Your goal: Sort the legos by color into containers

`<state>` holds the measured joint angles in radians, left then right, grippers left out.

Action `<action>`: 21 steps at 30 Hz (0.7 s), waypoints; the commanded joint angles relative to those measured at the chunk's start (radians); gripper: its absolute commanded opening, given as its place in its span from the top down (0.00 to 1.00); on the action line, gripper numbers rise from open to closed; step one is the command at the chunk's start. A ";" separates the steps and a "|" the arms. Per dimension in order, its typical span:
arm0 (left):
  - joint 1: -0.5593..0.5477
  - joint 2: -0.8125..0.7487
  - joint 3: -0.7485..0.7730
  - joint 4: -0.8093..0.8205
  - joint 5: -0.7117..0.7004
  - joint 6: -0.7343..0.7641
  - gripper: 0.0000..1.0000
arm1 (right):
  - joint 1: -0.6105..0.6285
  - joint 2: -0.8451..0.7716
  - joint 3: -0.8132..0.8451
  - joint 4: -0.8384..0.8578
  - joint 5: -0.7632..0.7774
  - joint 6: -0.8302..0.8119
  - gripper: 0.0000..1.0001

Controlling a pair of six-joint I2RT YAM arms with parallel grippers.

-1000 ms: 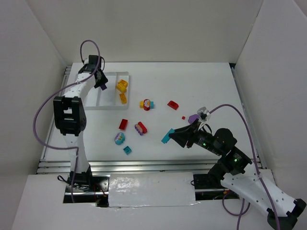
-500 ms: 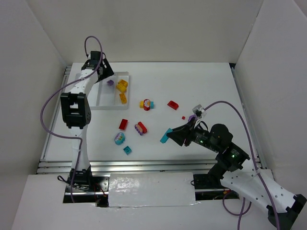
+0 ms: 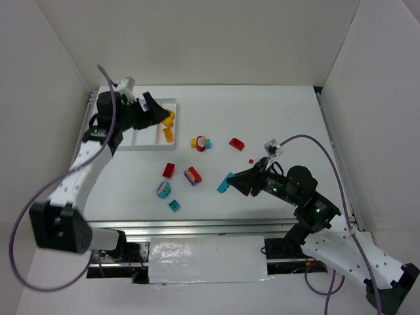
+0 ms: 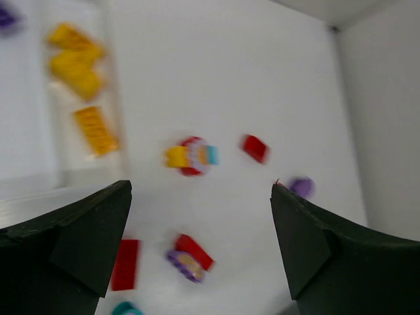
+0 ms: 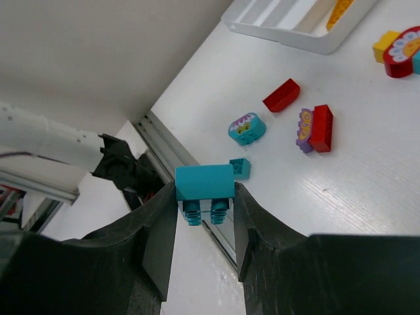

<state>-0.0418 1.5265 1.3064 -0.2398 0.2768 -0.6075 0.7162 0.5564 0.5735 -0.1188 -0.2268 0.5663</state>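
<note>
White rectangular plastic tray (image 3: 140, 138) of long narrow compartments, yellow toy bricks (image 3: 168, 125) in its rightmost one; left gripper (image 4: 200, 189) over it, fingers spread wide; right gripper (image 5: 203, 197) pinching a teal plastic brick (image 5: 205, 182) near loose red, teal and multicoloured bricks (image 3: 192, 175).

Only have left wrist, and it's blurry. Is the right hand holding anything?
Observer: Yes. The right hand is shut on a teal brick.
Operator: Where's the left hand sitting?
Observer: In the top view, the left hand is open above the white tray, at its right side by the yellow bricks.
Operator: Any teal outside my frame?
Observer: One small teal brick lies on the table near the front edge.
</note>
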 commanded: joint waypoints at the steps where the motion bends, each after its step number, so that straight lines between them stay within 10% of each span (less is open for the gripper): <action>1: -0.206 -0.308 -0.179 0.274 0.338 0.067 0.01 | -0.017 -0.006 0.068 0.070 -0.097 0.023 1.00; 9: -0.633 -0.612 -0.364 0.290 0.397 0.133 0.00 | -0.017 0.031 0.080 0.238 -0.371 0.024 1.00; 21: -0.788 -0.537 -0.334 0.217 0.389 0.187 0.08 | 0.000 0.083 0.077 0.464 -0.536 0.035 1.00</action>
<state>-0.8001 0.9615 0.9504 -0.0532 0.6464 -0.4484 0.7090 0.6270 0.6094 0.2394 -0.7166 0.6117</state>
